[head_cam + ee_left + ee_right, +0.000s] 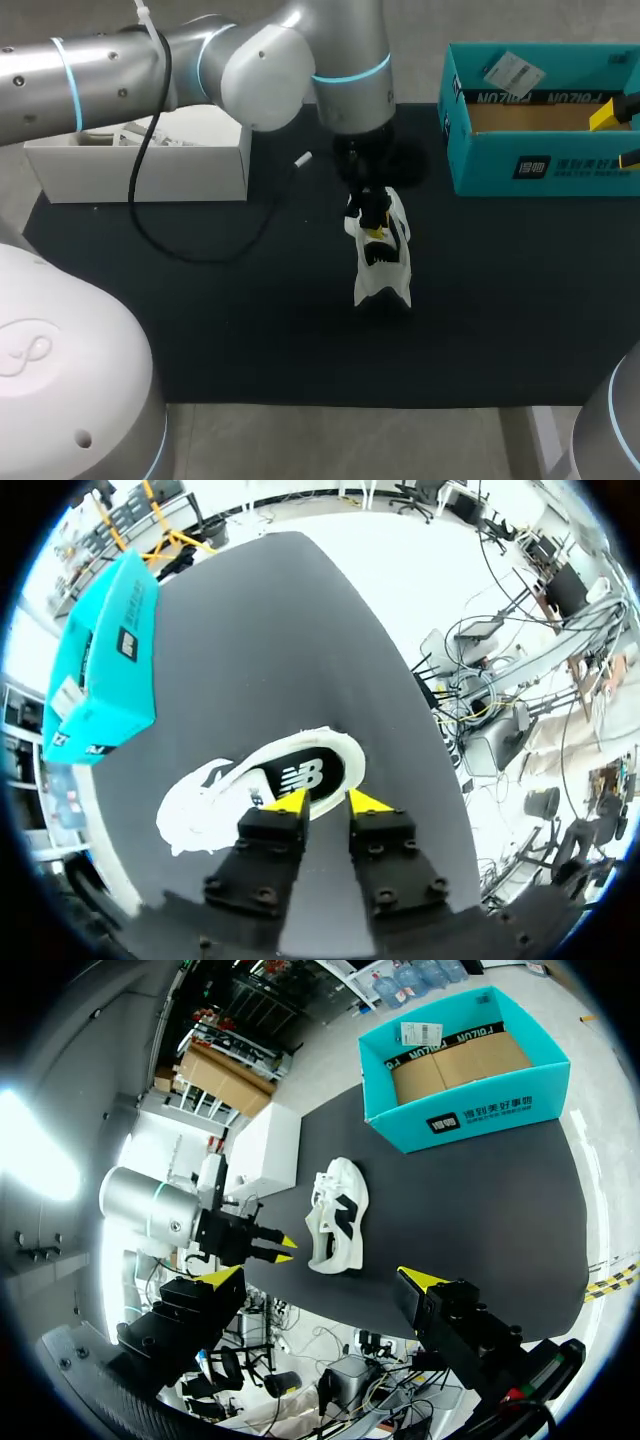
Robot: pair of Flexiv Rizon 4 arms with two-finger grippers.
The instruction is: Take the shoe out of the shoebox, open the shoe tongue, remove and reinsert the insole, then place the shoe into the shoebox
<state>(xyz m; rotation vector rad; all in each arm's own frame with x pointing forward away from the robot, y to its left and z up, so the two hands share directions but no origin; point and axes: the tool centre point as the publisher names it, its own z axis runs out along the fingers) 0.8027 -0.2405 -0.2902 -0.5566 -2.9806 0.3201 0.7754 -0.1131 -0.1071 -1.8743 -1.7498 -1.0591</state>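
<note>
While the shoe (pixel 382 262) lies on its side at mid-frame, outside the shoebox (pixel 480 150) at upper right, our left gripper (pixel 327 800) hovers at its edge, narrowly parted and empty. Our right gripper (pixel 320 1276) gapes empty and should probably brace the heel.

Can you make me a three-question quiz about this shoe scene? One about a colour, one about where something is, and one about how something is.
1. What colour is the shoebox?
A) red
B) blue-green
C) yellow

2. Where is the shoe?
A) inside the shoebox
B) on a chair
C) on the black mat

3. How is the shoebox?
A) open, with no shoe inside
B) shut with a lid
C) open, with a shoe inside

Answers:
1 B: its walls are blue-green in every view.
2 C: the white shoe lies on the mat, apart from the box.
3 A: its top is open and only its brown bottom shows.
</note>
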